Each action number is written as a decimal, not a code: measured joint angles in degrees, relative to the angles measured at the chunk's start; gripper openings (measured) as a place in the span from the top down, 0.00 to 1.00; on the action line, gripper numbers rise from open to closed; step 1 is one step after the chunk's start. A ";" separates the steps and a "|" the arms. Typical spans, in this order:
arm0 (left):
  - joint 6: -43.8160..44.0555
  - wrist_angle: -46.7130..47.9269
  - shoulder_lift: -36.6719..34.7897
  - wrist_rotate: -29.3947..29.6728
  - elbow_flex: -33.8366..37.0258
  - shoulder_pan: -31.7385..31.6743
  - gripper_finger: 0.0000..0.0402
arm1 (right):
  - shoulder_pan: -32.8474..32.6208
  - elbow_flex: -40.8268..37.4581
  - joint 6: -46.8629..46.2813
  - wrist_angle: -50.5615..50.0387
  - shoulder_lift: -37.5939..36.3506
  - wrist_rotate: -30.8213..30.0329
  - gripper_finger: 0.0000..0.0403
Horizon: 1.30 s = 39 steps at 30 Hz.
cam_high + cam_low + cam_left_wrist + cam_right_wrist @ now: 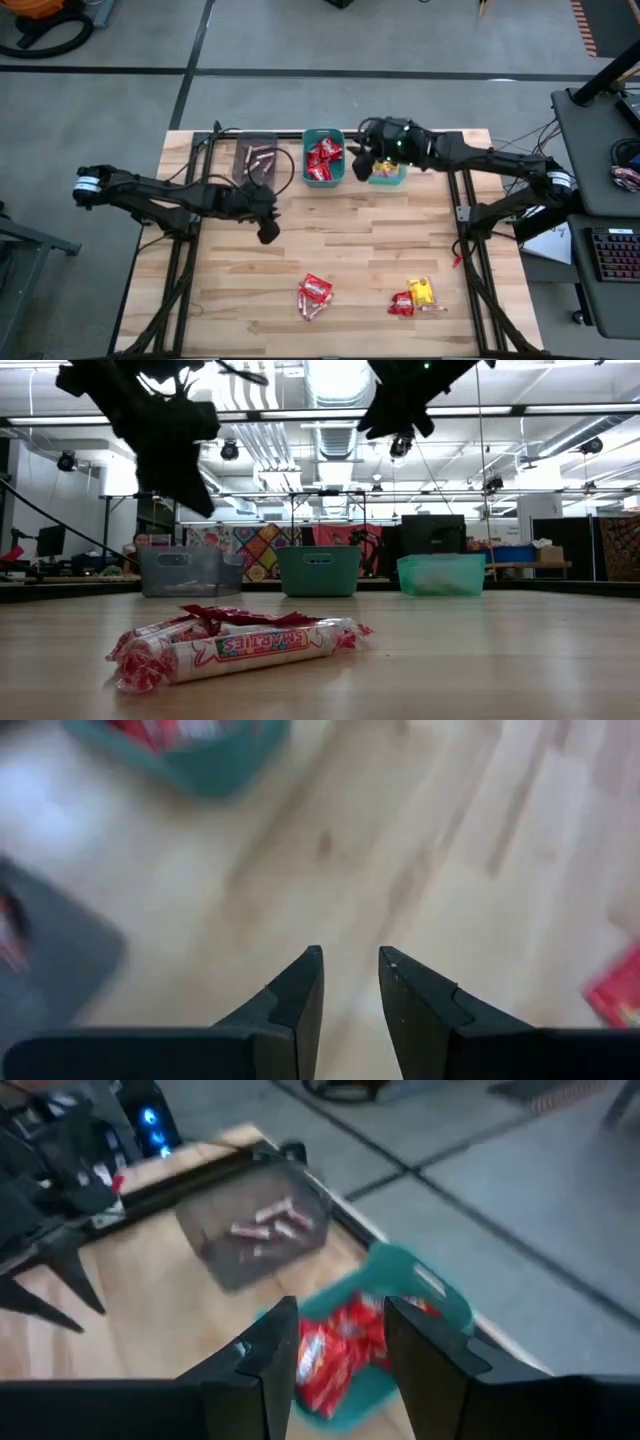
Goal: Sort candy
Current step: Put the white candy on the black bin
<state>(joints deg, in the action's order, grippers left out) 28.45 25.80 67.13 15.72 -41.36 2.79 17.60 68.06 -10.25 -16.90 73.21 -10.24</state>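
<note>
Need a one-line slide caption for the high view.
Candy sorting: right gripper open by the red-candy bin, left gripper open mid-table, loose candy near the front edge.

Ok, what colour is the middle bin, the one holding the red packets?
Teal. The middle bin shows best in the high view, red packets inside.

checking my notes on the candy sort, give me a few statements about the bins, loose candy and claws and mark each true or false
1. Three bins stand along the table's far edge. True: grey bin, teal bin, light green bin.
2. The teal bin holds yellow packets. False: it holds red packets.
3. Loose candy lies near the table's front edge. True.
4. The left claw holds a candy. False: open, nothing between its fingers.
5. The right claw is near the teal and light green bins. True.
</note>
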 joint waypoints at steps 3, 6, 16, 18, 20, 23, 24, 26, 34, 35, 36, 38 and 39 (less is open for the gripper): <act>4.84 4.27 0.00 -3.35 -0.23 1.67 0.79 | -0.68 2.93 -2.49 -9.47 -0.07 6.32 0.67; 6.54 4.37 -0.02 -6.44 0.37 4.52 0.79 | -3.53 2.97 -5.02 -16.46 -0.07 17.78 0.68; -1.31 -3.54 1.21 -6.22 1.66 17.22 0.79 | -23.95 -10.16 -6.36 -12.69 -0.05 20.77 0.69; -3.31 -5.28 1.20 -6.18 1.66 19.79 0.79 | -28.11 -14.32 -9.52 -4.72 -0.03 20.83 0.70; -5.40 -6.77 1.20 -6.13 1.66 22.27 0.79 | -30.86 -18.26 -15.69 4.40 -0.03 20.99 0.70; -9.06 -7.67 1.20 -6.13 1.66 25.28 0.79 | -34.40 -23.28 -23.58 12.27 -0.09 20.21 0.70; -10.08 -8.15 1.20 -6.00 1.66 25.82 0.79 | -35.44 -24.28 -26.19 12.54 -0.07 19.47 0.70; -11.54 -10.39 1.20 -5.37 1.78 26.16 0.79 | -36.94 -25.52 -29.71 12.48 -0.07 16.06 0.70; -15.07 -22.43 1.18 -3.47 3.65 26.16 0.79 | -37.30 -25.67 -2.82 28.48 -0.86 -8.81 0.70; -15.08 -23.33 1.18 -3.47 3.94 26.16 0.79 | -36.83 -26.27 1.02 33.79 -0.80 -10.04 0.70; -15.02 -24.63 1.18 -3.47 4.29 26.16 0.79 | -36.28 -27.10 3.48 39.17 -0.37 -10.43 0.70; -14.18 -27.47 1.18 -3.45 5.16 26.16 0.79 | -35.86 -28.49 4.38 49.71 1.38 -10.68 0.70; -13.47 -28.63 1.18 -3.45 5.57 26.18 0.79 | -35.88 -29.10 3.31 52.60 2.23 -10.55 0.70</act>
<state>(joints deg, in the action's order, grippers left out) 14.98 -2.83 68.31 12.27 -35.80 28.97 -18.28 38.96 -6.94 35.70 75.44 -20.80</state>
